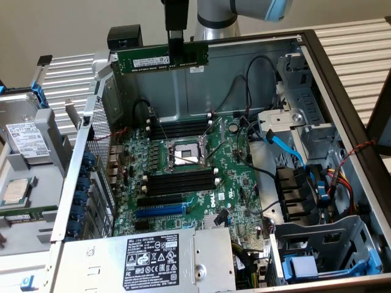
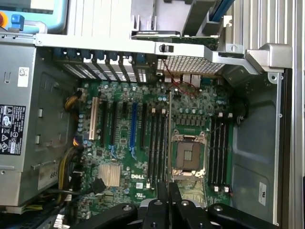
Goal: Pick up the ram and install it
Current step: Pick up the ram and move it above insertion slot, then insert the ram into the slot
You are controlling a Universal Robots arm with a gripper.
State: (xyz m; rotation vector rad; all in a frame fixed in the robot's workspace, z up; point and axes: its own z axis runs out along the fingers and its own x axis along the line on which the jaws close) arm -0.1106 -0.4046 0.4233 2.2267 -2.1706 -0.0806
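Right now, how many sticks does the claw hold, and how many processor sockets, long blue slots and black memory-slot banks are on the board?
ram in the gripper: 1
processor socket: 1
long blue slot: 1
black memory-slot banks: 2
Total: 5

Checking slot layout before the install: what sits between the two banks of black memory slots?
The CPU socket with its metal frame sits between the memory slots, clear in the exterior and wrist views. The gripper holds the ram.

There are two rams [image 1: 146,61], one end effector [image 1: 176,54], one motherboard [image 1: 235,183] with one CPU socket [image 1: 185,152], two banks of black memory slots [image 1: 181,129], one blue expansion slot [image 1: 160,210], one power supply [image 1: 153,259] and one hard drive [image 1: 27,141].
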